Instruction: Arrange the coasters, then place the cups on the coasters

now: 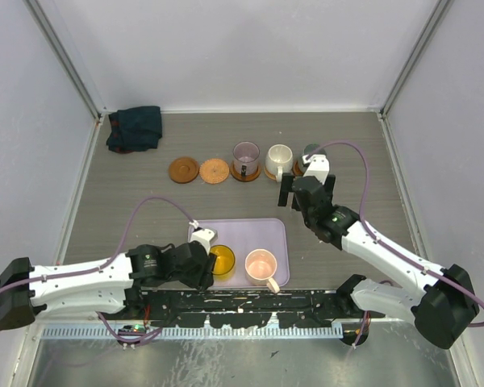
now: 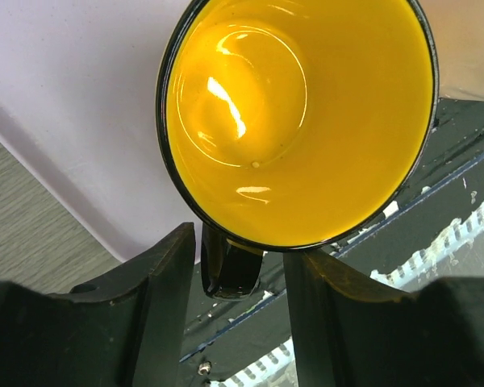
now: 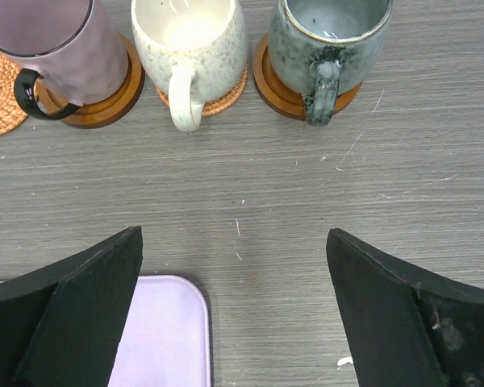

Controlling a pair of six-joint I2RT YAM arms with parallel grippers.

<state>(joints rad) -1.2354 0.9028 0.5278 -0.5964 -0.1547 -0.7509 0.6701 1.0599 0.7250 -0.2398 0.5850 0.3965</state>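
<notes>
Two bare coasters [image 1: 184, 169] [image 1: 214, 170] lie in a row with three more under cups: the purple cup [image 3: 52, 40], the cream cup [image 3: 189, 44] and the grey-green cup [image 3: 327, 36]. My right gripper [image 3: 234, 234] stands open just in front of them, holding nothing. On the lavender tray [image 1: 246, 230] sit the yellow cup [image 2: 298, 113] and the pink cup [image 1: 261, 264]. My left gripper [image 2: 239, 242] straddles the yellow cup's dark handle [image 2: 232, 270]. The handle is close to the left finger [image 2: 157, 306], and a gap shows to the right finger [image 2: 327, 322].
A dark folded cloth [image 1: 135, 127] lies at the back left corner. The tray's corner [image 3: 161, 330] is just below my right gripper. Side walls border the table, and the black rail [image 1: 250, 305] with the arm bases runs along the near edge.
</notes>
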